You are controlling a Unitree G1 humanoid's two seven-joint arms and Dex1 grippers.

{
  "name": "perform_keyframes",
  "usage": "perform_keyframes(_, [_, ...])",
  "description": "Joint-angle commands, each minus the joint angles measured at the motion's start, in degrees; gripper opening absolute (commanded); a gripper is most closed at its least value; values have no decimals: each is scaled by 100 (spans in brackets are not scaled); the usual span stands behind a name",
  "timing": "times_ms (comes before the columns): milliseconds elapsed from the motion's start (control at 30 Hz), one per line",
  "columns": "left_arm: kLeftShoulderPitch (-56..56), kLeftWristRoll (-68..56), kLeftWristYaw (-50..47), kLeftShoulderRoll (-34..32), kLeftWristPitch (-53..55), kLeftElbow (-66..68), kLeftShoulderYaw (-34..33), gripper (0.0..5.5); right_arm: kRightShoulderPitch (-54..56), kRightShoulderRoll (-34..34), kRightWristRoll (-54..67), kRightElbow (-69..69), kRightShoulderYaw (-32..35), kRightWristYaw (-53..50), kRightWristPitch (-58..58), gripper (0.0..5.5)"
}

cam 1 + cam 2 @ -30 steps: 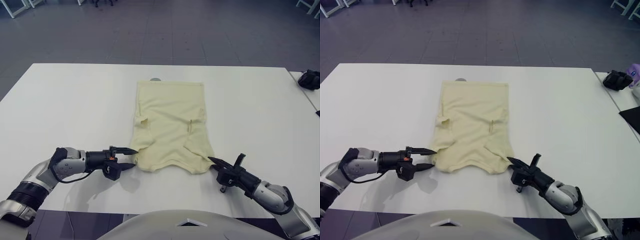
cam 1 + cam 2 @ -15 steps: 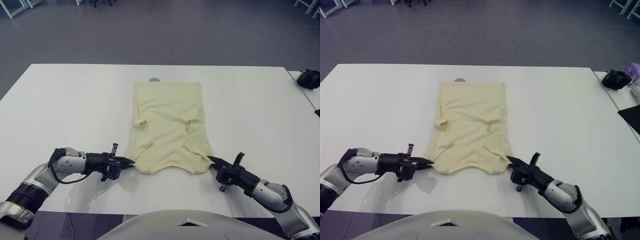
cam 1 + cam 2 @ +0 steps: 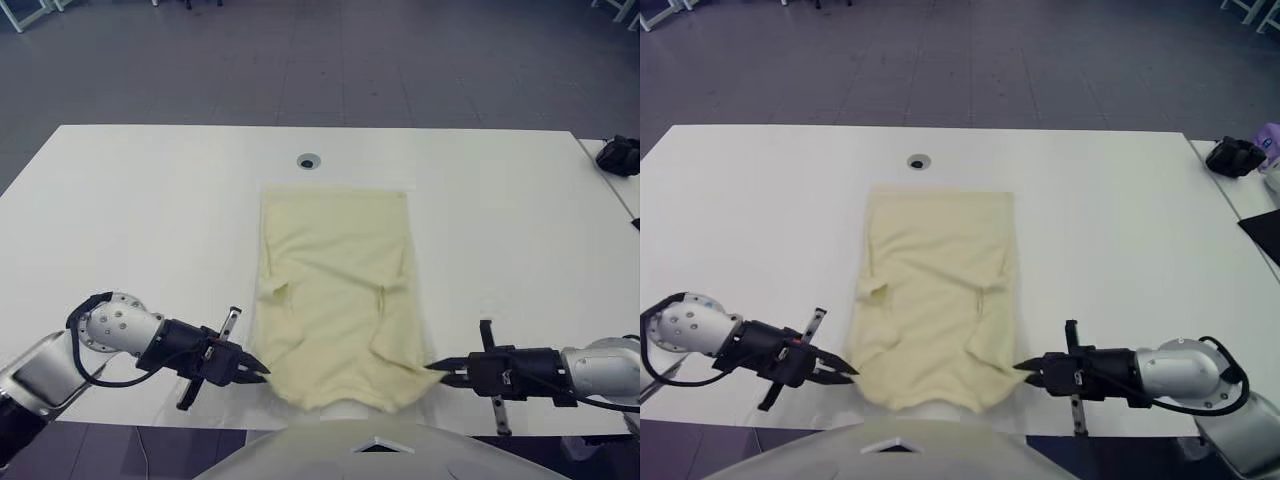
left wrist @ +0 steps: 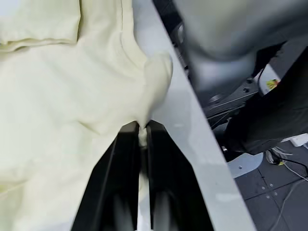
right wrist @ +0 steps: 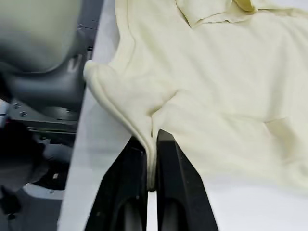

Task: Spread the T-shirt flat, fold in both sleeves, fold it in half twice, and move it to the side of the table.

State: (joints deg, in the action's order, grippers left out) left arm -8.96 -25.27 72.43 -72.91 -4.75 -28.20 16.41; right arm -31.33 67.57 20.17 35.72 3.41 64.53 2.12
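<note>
A pale yellow T-shirt [image 3: 335, 285] lies lengthwise on the white table [image 3: 140, 210], both sleeves folded in over its middle. Its near hem reaches the table's front edge. My left gripper [image 3: 258, 374] is shut on the shirt's near left corner [image 4: 142, 132]. At the near right corner [image 5: 150, 168] my right gripper [image 3: 436, 368] is shut on the cloth. Both wrist views show a fold of yellow cloth pinched between the black fingers.
A small round hole [image 3: 308, 160] sits in the table just beyond the shirt's far edge. A black object [image 3: 620, 157] rests on a second table at the far right. Bare table surface lies to either side of the shirt.
Both grippers closed on the shirt's near corners and pulled it toward the front edge. The shirt slid nearer, uncovering the round hole behind it.
</note>
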Motion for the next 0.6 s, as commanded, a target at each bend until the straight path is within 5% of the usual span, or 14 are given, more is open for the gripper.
perform_keyframes(33, [-427,-692,282,-486,636,-610,-602,5,-38,383,727,139,487,683,680,1])
perform_keyframes(267, [-221,-2143,196,-321,1890,-886,-1561,5,224,484,2694,200,1573,1228,2463,1])
perform_keyframes(600, [-671,-2628,874,-302,2766,-1122,-2434,5,-265,501,3799,730,2828,2524,4031,1])
